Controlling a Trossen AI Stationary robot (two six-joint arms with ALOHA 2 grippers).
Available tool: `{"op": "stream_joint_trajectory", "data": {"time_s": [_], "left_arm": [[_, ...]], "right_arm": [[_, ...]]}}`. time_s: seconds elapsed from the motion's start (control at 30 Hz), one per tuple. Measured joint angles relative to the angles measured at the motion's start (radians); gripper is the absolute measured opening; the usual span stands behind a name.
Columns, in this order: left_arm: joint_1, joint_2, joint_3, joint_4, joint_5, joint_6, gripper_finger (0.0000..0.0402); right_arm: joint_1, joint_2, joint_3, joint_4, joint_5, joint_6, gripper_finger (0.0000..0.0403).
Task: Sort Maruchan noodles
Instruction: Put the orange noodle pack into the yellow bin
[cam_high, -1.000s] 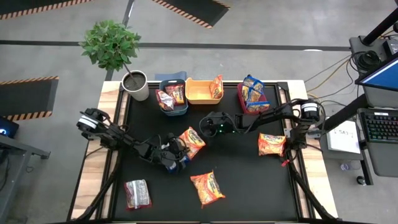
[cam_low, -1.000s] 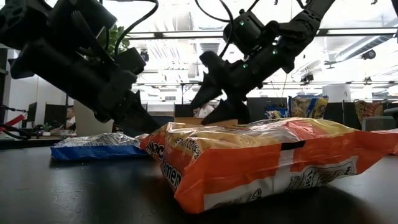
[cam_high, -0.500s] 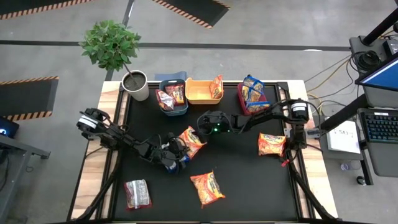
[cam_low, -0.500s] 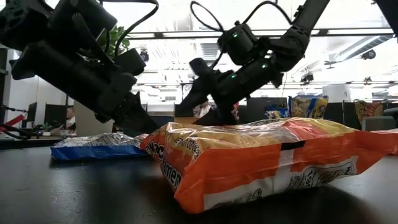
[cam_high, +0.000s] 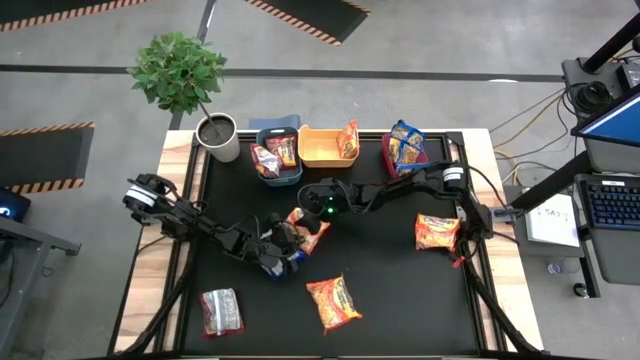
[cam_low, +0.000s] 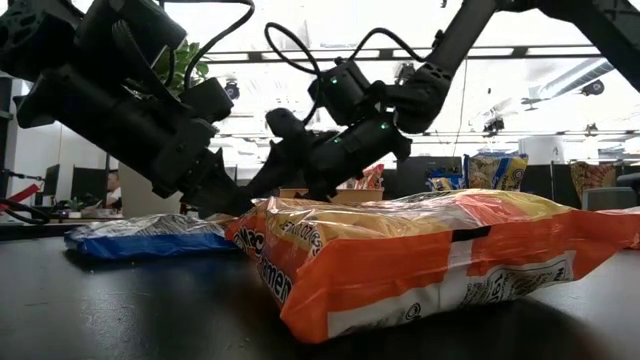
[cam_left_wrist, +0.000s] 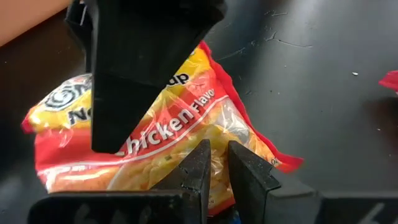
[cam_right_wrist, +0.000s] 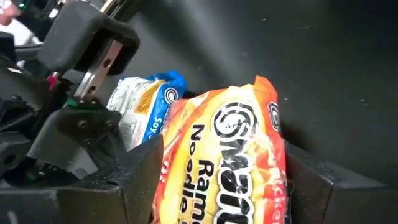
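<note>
An orange noodle packet (cam_high: 312, 230) lies flat near the table's middle. My right gripper (cam_high: 305, 214) is open over it, one finger on each side of the packet (cam_right_wrist: 239, 155); whether the fingers touch it, I cannot tell. A blue noodle packet (cam_high: 289, 265) lies just left of and nearer than the orange one, and my left gripper (cam_high: 281, 250) is shut on it. Two more orange packets (cam_high: 335, 303) (cam_high: 437, 232) and a dark red one (cam_high: 221, 311) lie flat on the mat. My left gripper (cam_left_wrist: 216, 165) pinches the blue packet at its end beside the orange packet, slanting down from the table's left. The fingers hide the contact; only a sliver of blue (cam_left_wrist: 234, 216) shows beneath them. The rest of the packet (cam_low: 140, 238) lies on the table.
Three bins stand along the far edge: blue (cam_high: 262, 135) holding dark red packets, yellow (cam_high: 318, 157) holding an orange one, red (cam_high: 385, 162) holding blue ones. A potted plant (cam_high: 218, 137) stands at the far left corner. In the low view an orange packet (cam_low: 440, 260) fills the foreground.
My right gripper has moved toward the table's left and down, from right of the orange packet to over it, staying open. The blue packet has slid slightly toward the table's left with my left gripper.
</note>
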Motion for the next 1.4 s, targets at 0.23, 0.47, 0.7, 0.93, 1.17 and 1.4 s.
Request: {"op": "stream_joint_trajectory", "data": {"time_s": [0.23, 0.47, 0.7, 0.93, 1.17, 1.4], "left_arm": [[0.000, 0.001, 0.000, -0.001, 0.002, 0.000, 0.0039], [-0.001, -0.001, -0.002, 0.009, 0.003, 0.000, 0.0039], [-0.032, -0.057, -0.006, -0.015, 0.018, 0.076, 0.0039], [-0.046, -0.201, -0.006, -0.127, 0.008, 0.109, 0.0039], [-0.076, -0.392, -0.005, -0.171, -0.006, 0.256, 0.0039], [-0.083, -0.485, -0.037, 0.140, 0.080, 0.502, 0.0039]], "right_arm": [[0.000, -0.008, 0.009, -0.047, -0.026, -0.010, 0.0198], [0.000, -0.009, 0.009, -0.047, -0.027, -0.009, 0.0126], [0.004, -0.023, 0.009, -0.045, -0.040, -0.020, 0.0088], [0.004, -0.103, -0.007, -0.043, -0.012, -0.101, 0.0079], [0.004, -0.288, -0.133, -0.014, 0.139, -0.229, 0.0078], [0.039, -0.481, -0.387, 0.284, 0.333, -0.372, 0.0077]]}}
